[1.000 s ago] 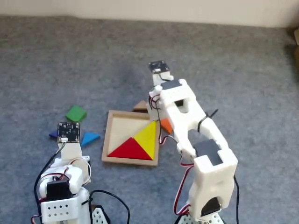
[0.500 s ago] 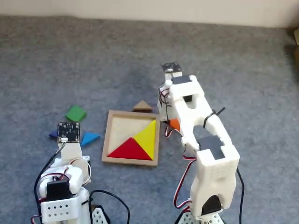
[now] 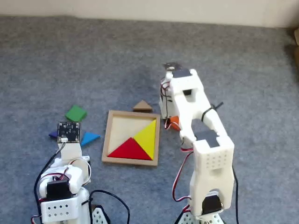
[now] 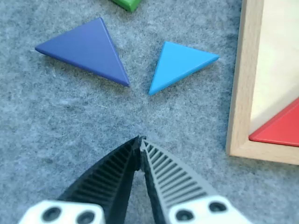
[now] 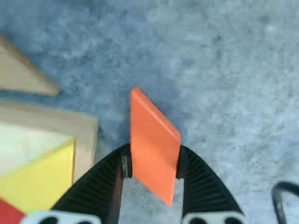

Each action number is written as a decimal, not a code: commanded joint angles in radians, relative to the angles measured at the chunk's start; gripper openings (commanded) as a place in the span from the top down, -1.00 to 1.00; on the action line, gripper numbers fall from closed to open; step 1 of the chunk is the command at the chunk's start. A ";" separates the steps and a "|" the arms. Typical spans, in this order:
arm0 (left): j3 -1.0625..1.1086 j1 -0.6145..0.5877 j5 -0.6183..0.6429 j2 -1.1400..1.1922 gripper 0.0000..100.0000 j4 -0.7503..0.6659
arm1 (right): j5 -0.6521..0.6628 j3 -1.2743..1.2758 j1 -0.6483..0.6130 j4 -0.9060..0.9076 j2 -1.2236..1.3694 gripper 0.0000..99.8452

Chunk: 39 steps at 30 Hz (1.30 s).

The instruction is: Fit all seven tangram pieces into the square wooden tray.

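The square wooden tray (image 3: pixel 109 138) lies mid-table with a red triangle (image 3: pixel 130 150) and a yellow triangle (image 3: pixel 147 136) inside. My right gripper (image 5: pixel 152 161) is shut on an orange parallelogram (image 5: pixel 153 144), held just off the tray's right side (image 3: pixel 174 122). A brown triangle (image 3: pixel 142 106) lies behind the tray. My left gripper (image 4: pixel 140 140) is shut and empty, near the dark blue triangle (image 4: pixel 88 49) and the light blue triangle (image 4: pixel 177 64). A green square (image 3: pixel 75 113) sits further back.
Grey carpet covers the table. The tray's wooden rim (image 4: pixel 239 84) stands close to my left gripper. The right arm (image 3: pixel 196 126) stretches along the tray's right side. Open carpet lies behind and to the right.
The right arm moved a little and shut its gripper on the orange piece just outside the tray's right rim. The left arm stayed still.
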 commanded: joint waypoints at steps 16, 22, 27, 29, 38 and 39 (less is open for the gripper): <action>0.019 -0.012 0.011 -0.033 0.97 0.005 | 0.331 -0.294 -0.147 0.265 -0.021 0.86; 0.019 -0.012 0.011 -0.033 0.97 0.005 | 0.377 -0.294 -0.263 0.260 -0.021 0.86; 0.019 -0.012 0.011 -0.033 0.97 0.005 | 0.393 -0.289 -0.334 0.205 -0.016 0.86; 0.019 -0.012 0.011 -0.033 0.97 0.005 | 0.394 -0.288 -0.355 0.159 -0.015 0.86; 0.019 -0.012 0.011 -0.033 0.97 0.005 | 0.394 -0.282 -0.383 0.056 -0.013 0.73; 0.019 -0.012 0.011 -0.033 0.97 0.005 | 0.394 -0.282 -0.383 0.059 -0.012 0.67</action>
